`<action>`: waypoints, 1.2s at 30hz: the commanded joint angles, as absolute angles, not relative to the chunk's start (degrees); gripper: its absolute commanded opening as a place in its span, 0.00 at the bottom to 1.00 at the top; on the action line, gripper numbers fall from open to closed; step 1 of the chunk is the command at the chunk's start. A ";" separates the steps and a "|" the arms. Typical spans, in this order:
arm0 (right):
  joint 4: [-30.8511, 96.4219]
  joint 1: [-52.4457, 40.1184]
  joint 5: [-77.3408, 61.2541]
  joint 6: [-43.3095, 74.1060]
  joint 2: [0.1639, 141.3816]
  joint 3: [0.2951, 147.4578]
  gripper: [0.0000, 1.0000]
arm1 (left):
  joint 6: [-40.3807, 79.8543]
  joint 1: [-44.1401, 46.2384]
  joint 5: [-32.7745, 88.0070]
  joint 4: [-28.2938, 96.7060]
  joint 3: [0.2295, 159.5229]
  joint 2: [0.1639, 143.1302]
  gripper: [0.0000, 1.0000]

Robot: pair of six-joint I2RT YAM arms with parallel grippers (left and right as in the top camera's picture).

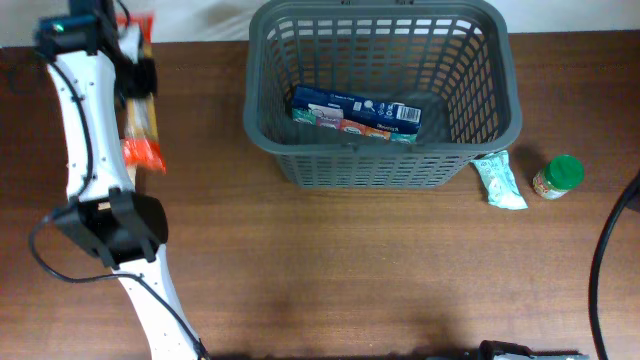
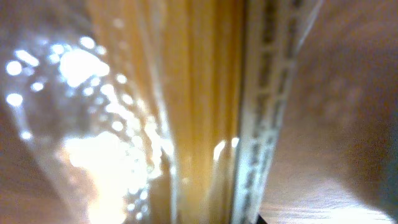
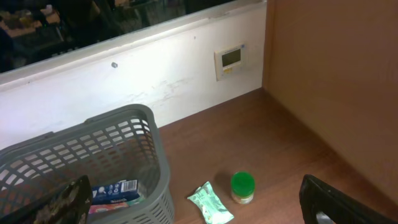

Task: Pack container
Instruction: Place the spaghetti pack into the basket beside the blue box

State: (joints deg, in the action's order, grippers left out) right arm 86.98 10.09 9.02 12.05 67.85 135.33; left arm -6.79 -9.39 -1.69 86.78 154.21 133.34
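The dark grey slotted basket (image 1: pixel 506 80) stands at the back centre of the table, with a blue carton (image 1: pixel 355 112) lying in it. It also shows in the right wrist view (image 3: pixel 134 114). My left gripper (image 1: pixel 136 76) is holding up a long clear packet of spaghetti (image 1: pixel 141 125) with orange ends at the far left. The left wrist view is filled by the packet (image 2: pixel 199 112), blurred and very close, with no fingers showing. My right gripper (image 3: pixel 196 196) is open and empty, high above the table right of the basket.
A mint-green packet (image 1: pixel 498 182) and a small jar with a green lid (image 1: pixel 558 177) lie on the table right of the basket; both also show in the right wrist view, the packet (image 3: pixel 210 202) and the jar (image 3: pixel 242 187). A white wall runs behind the table.
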 commanded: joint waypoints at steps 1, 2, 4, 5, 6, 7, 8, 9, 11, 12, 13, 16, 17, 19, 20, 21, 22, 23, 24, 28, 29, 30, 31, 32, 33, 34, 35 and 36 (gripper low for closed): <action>86.83 10.57 9.91 12.51 68.01 135.66 0.99 | -16.29 -5.08 2.39 87.55 166.80 126.85 0.02; 86.83 10.57 9.91 12.53 68.01 135.66 0.99 | -20.53 -3.55 4.40 87.42 169.82 126.23 0.02; 86.83 10.57 9.91 12.51 68.01 135.66 0.99 | -28.64 -0.25 6.63 87.50 174.25 125.38 0.02; 86.83 10.57 9.91 12.53 68.01 135.66 0.99 | -32.12 1.83 6.66 87.50 176.09 125.01 0.02; 86.83 10.57 9.91 12.51 68.01 135.66 0.99 | -35.14 3.64 6.68 87.48 177.42 124.77 0.02; 86.83 10.57 9.91 12.51 68.01 135.66 0.99 | -38.94 5.96 6.66 87.48 178.84 124.53 0.02; 86.83 10.57 9.91 12.51 68.01 135.66 0.99 | -42.68 8.27 6.63 87.44 179.92 124.36 0.02; 86.83 10.57 9.91 12.53 68.01 135.66 0.99 | -46.74 10.74 6.57 86.98 179.83 123.87 0.02; 86.83 10.57 9.91 12.53 68.01 135.66 0.99 | -54.39 15.68 6.17 86.39 179.83 123.70 0.02; 86.83 10.57 9.91 12.51 68.01 135.66 0.99 | -58.61 18.06 6.22 86.32 179.78 123.72 0.02; 86.83 10.57 9.91 12.53 68.01 135.66 0.99 | -62.13 20.21 6.22 85.97 179.46 123.81 0.02; 86.83 10.57 9.91 12.53 68.01 135.66 0.99 | -69.58 26.02 6.24 83.29 176.96 124.27 0.02; 86.83 10.57 9.91 12.51 68.01 135.66 0.99 | -70.87 27.20 6.22 82.50 176.18 124.57 0.02; 86.83 10.57 9.91 12.53 68.01 135.66 0.99 | -73.10 29.54 6.24 80.64 173.84 125.60 0.02; 86.83 10.57 9.91 12.53 68.01 135.66 0.99 | -73.43 30.37 6.26 79.77 172.48 126.13 0.02; 86.83 10.57 9.91 12.53 68.01 135.66 0.99 | -73.41 31.00 6.26 78.94 171.15 126.74 0.02; 86.83 10.57 9.91 12.51 68.01 135.66 0.99 | -73.38 31.59 6.28 78.06 169.38 127.31 0.02; 86.83 10.57 9.91 12.53 68.01 135.66 0.99 | -73.32 32.29 6.28 76.69 166.19 128.44 0.02; 86.83 10.57 9.91 12.53 68.01 135.66 0.99 | -73.25 32.64 6.28 75.88 164.29 129.21 0.02; 86.83 10.57 9.91 12.53 68.01 135.66 0.99 | -67.61 33.63 6.24 72.77 157.95 132.53 0.02; 86.83 10.57 9.91 12.51 68.01 135.66 0.99 | -66.46 33.87 6.20 72.75 156.79 133.34 0.02; 86.83 10.57 9.91 12.53 68.01 135.66 0.99 | -65.06 34.09 6.17 72.88 155.94 134.10 0.02; 86.83 10.57 9.91 12.53 68.01 135.66 0.99 | -63.66 34.26 6.20 72.90 155.22 134.72 0.02; 86.83 10.57 9.91 12.53 68.01 135.66 0.99 | -62.28 34.41 6.22 72.90 154.34 135.37 0.02; 86.83 10.57 9.91 12.53 68.01 135.66 0.99 | -61.36 34.52 6.24 72.93 153.36 135.92 0.02; 86.83 10.57 9.91 12.53 68.01 135.66 0.99 | -60.64 34.59 6.28 73.08 152.22 136.18 0.02; 86.83 10.57 9.91 12.53 68.01 135.66 0.99 | -59.99 34.68 6.28 73.28 151.04 136.62 0.02; 86.83 10.57 9.91 12.53 68.01 135.66 0.99 | -59.81 34.79 6.28 73.63 150.58 136.73 0.02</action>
State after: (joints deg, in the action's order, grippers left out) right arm 86.98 10.09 9.02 12.03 67.85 135.33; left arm -63.96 33.98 5.56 73.97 150.82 139.15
